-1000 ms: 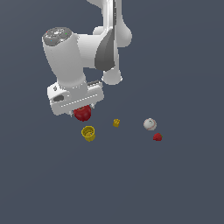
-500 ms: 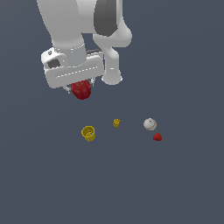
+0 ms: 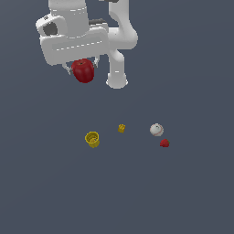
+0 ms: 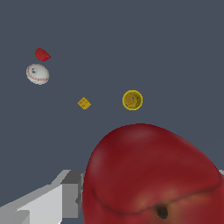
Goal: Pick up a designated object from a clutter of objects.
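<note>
Apple aloft, no writing readable.
Our jaws grip the apple [image 3: 83,70]; cup [image 3: 92,139], block [image 3: 121,128], ball [image 3: 156,130], red lump [image 3: 164,143] lie well below them.

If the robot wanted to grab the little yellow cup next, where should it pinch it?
Probably from straight above. The yellow cup seems to stand with its open mouth up, apart from the tiny yellow block. One finger could go inside the rim and one outside, or both around the walls. The gripper holds the apple now, so that must go first.
</note>
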Available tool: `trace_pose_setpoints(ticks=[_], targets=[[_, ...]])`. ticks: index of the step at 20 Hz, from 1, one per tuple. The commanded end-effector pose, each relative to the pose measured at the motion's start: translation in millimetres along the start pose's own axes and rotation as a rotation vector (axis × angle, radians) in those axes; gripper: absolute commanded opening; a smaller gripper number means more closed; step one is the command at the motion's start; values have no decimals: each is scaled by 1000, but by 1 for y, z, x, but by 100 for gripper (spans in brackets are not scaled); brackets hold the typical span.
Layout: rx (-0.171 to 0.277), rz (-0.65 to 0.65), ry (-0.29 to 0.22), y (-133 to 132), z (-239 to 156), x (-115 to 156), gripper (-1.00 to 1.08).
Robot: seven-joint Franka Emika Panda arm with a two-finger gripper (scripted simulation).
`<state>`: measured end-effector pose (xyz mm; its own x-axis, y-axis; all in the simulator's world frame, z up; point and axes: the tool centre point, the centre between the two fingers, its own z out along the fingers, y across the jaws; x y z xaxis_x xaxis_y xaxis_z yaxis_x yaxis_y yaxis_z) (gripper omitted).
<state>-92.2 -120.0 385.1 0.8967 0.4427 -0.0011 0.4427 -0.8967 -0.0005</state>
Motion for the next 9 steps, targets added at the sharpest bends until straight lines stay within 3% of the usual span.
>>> trace_pose_setpoints(ticks=[1, 9], targets=[[-1, 0, 1, -3, -13, -5, -100], [-1, 0, 1, -7, -29, -11, -100]])
